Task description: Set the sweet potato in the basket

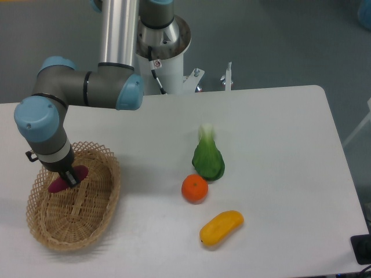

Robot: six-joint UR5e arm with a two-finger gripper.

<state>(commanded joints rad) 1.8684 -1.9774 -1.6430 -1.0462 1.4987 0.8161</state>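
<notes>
The magenta-purple sweet potato point(59, 183) is held in my gripper point(68, 177), which is shut on it. Both hang over the upper left part of the tan wicker basket point(95, 223) at the table's left. Only the two ends of the sweet potato show on either side of the dark fingers. I cannot tell whether the sweet potato touches the basket floor.
A green leafy vegetable point(208, 157) stands at the table's middle. A round orange point(195, 188) lies just in front of it. A yellow-orange oblong fruit point(221, 227) lies near the front edge. The arm's base point(162, 52) stands behind the table.
</notes>
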